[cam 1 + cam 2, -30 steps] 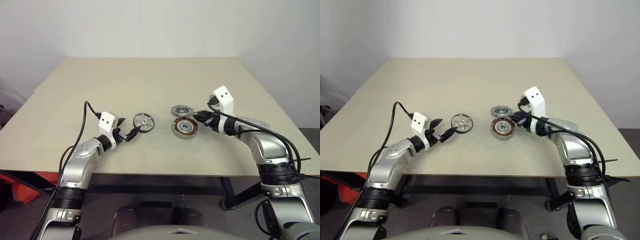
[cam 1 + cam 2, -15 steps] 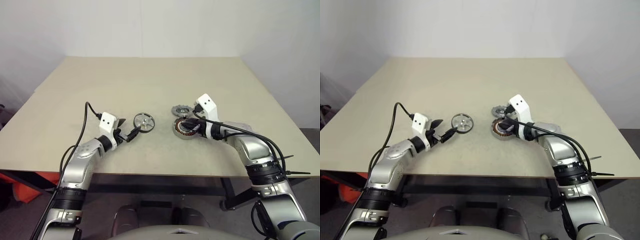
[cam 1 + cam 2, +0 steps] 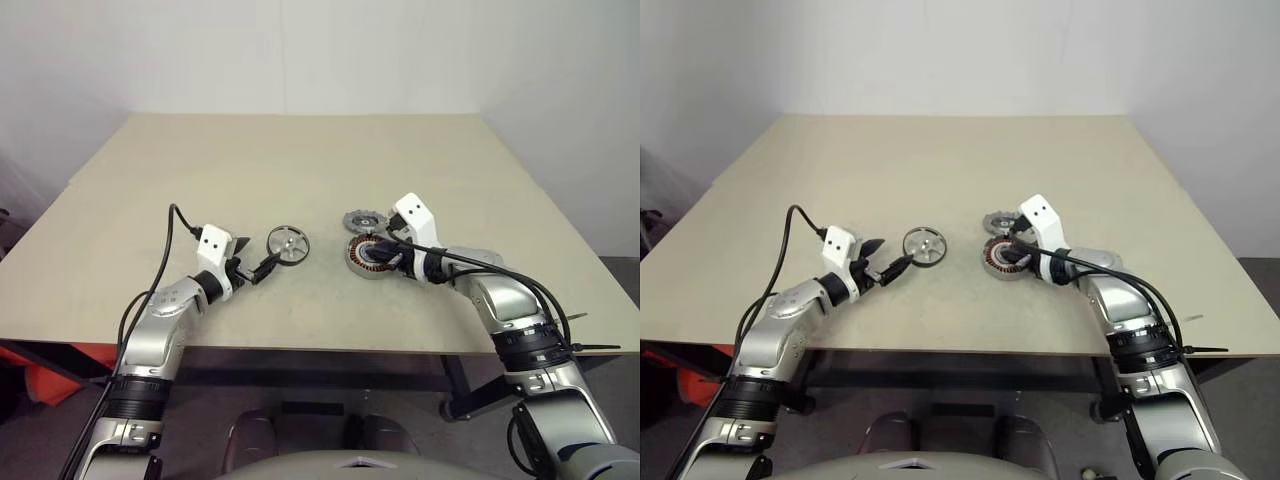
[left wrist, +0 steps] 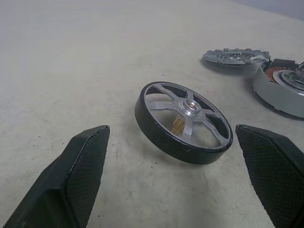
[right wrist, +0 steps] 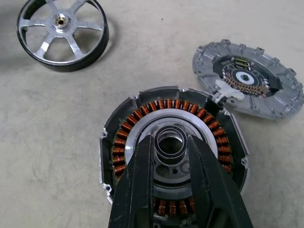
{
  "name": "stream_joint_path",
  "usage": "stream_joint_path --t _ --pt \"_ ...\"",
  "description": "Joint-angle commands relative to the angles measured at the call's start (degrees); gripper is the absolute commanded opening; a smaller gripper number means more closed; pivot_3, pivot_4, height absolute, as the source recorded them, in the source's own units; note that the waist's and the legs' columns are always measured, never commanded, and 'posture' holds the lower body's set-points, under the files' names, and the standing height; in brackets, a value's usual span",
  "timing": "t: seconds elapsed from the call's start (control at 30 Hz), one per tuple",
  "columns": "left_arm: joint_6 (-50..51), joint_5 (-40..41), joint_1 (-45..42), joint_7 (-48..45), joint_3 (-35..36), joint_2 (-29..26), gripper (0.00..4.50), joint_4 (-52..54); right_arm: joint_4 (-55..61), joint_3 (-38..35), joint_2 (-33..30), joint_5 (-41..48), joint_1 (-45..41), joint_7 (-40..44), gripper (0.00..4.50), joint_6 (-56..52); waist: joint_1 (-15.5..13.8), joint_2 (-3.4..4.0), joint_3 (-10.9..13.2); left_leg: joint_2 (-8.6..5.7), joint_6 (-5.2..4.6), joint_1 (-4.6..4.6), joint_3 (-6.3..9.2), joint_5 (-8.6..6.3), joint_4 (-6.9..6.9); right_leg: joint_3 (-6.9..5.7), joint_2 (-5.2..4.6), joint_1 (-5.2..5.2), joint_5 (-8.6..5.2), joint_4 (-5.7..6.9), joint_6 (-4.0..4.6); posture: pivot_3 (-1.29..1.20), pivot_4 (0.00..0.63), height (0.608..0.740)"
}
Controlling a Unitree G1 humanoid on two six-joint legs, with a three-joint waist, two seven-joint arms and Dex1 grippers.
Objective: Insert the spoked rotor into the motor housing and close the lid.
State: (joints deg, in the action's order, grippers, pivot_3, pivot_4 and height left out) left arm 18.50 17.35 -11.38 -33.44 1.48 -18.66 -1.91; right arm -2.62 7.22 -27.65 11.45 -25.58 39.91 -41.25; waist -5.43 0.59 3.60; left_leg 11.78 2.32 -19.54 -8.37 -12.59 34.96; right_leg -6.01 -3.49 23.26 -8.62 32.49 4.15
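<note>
**A:** Pale walls, a beige counter (image 3: 300, 170), and three motor parts near its front edge. Which arm is set up for the rotor?

**B:** The left one. The spoked rotor (image 4: 184, 122) lies just ahead of the left end effector (image 3: 258, 268), in line with the gap between its fingers (image 4: 71, 183). Those fingers stand wide apart, holding nothing, one to each side of the wheel and not touching it.

**A:** How does the rotor lie?

**B:** Tilted on the counter, hub axis leaning. It has a dark outer band, bright silver spokes and a small central hub. A wide grip across the rim looks like the natural approach, I'd judge.

**A:** And the right arm?

**B:** The right end effector (image 5: 172, 156) is down over the motor housing (image 3: 1002, 258), fingers narrowed around the housing's central ring. Whether they actually clamp it, I can't say.

**A:** Where is the housing from the rotor?

**B:** To the rotor's right, apart from it. It is a squat grey cup ringed with copper windings. The lid (image 5: 248, 78), a flat grey disc with notched edge, rests just behind the housing, touching or nearly so.

**A:** So the rotor must travel rightward.

**B:** Likely, yes; it hasn't been lifted yet.
</note>
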Motion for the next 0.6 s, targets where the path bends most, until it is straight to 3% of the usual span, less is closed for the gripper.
stream_joint_path --t 0.03,0.6 --pt "-1.0 -0.1 -0.8 0.2 0.7 -0.5 4.5 2.2 0.5 -0.9 -0.9 -0.2 -0.3 0.1 1.15 1.4 0.0 0.0 0.0 0.0 0.0 0.0 0.0 0.0 0.0 0.0 0.0 0.0 0.0 0.0 0.0 0.0 0.0 0.74" --pt "-1.2 -0.2 -0.8 0.5 1.0 -0.6 4.5 1.8 -0.2 -0.1 -0.6 -0.3 -1.0 1.2 1.15 1.6 0.0 0.0 0.0 0.0 0.0 0.0 0.0 0.0 0.0 0.0 0.0 0.0 0.0 0.0 0.0 0.0 0.0 0.74"
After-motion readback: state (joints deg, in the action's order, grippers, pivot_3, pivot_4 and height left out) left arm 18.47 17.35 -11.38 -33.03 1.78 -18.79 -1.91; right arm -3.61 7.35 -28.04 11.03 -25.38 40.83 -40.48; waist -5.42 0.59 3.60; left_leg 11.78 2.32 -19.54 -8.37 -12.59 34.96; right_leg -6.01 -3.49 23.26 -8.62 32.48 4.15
